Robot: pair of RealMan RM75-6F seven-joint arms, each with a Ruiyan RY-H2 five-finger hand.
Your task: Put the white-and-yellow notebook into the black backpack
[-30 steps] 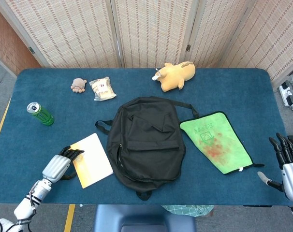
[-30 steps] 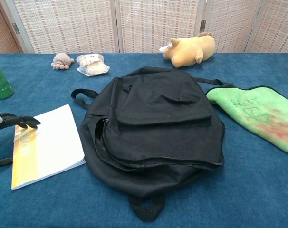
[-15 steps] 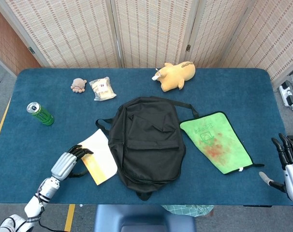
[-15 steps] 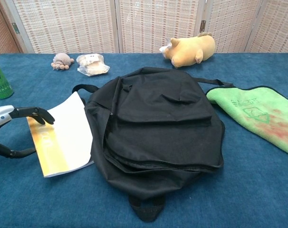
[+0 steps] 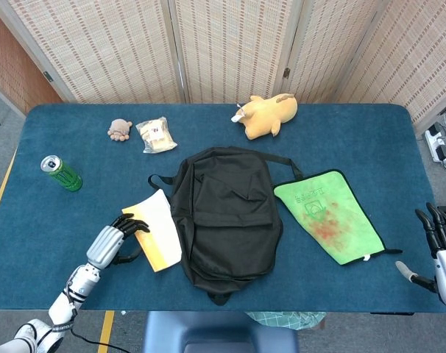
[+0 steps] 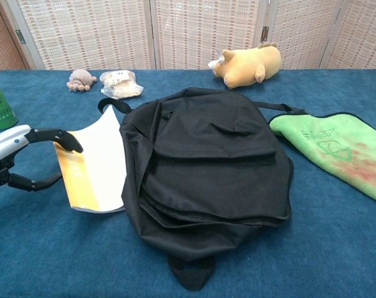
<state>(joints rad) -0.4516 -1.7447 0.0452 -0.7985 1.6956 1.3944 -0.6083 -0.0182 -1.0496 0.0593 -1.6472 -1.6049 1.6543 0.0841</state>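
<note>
The left hand (image 5: pixel 114 240) grips the outer edge of the white-and-yellow notebook (image 5: pixel 157 229), which is tilted against the left side of the black backpack (image 5: pixel 224 212). The right hand (image 5: pixel 442 248) stays apart at the table edge (image 5: pixel 422 147), fingers spread and holding nothing.

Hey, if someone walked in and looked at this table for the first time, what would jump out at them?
The black backpack lies flat mid-table, the biggest thing there. At its left edge the left hand holds the white-and-yellow notebook tilted up against the bag's side. To the right lies a bright green cloth with red stains, and a yellow plush toy sits toward the back.
</note>
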